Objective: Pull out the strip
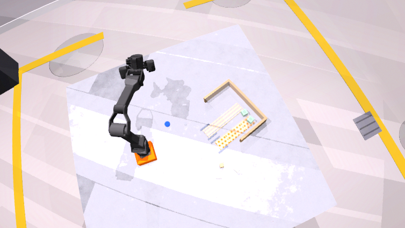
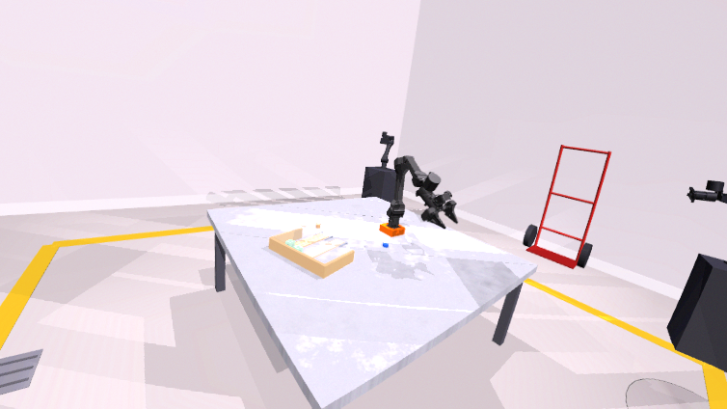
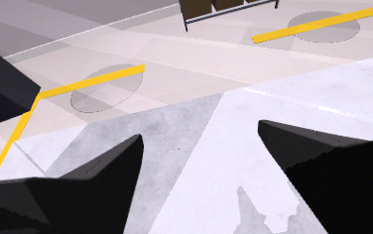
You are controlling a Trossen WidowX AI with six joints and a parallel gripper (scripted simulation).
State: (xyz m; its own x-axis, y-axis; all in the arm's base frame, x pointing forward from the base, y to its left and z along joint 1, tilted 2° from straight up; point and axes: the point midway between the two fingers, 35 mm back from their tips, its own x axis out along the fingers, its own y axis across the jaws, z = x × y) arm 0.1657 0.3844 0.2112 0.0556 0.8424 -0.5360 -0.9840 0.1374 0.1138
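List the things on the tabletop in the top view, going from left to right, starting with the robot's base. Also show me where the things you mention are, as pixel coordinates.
Orange base plate (image 1: pixel 153 157) (image 2: pixel 384 231) → small blue disc (image 1: pixel 167 123) (image 2: pixel 385 245) → cream strip with pale stripes (image 1: pixel 223 120) → white strip with orange dots (image 1: pixel 233 135). The three-sided wooden frame overlaps both strips' span, so I leave it out.

Pale walls (image 2: pixel 214 88) meet in a corner behind the table (image 1: pixel 191 183) (image 2: pixel 375 297). Bright light streaks the floor (image 1: pixel 298 13) (image 2: pixel 176 383) (image 3: pixel 164 74), crossed by yellow tape (image 1: pixel 322 43) (image 2: pixel 128 235) (image 3: pixel 94 80). A red hand truck (image 2: pixel 572 198) stands near one wall.
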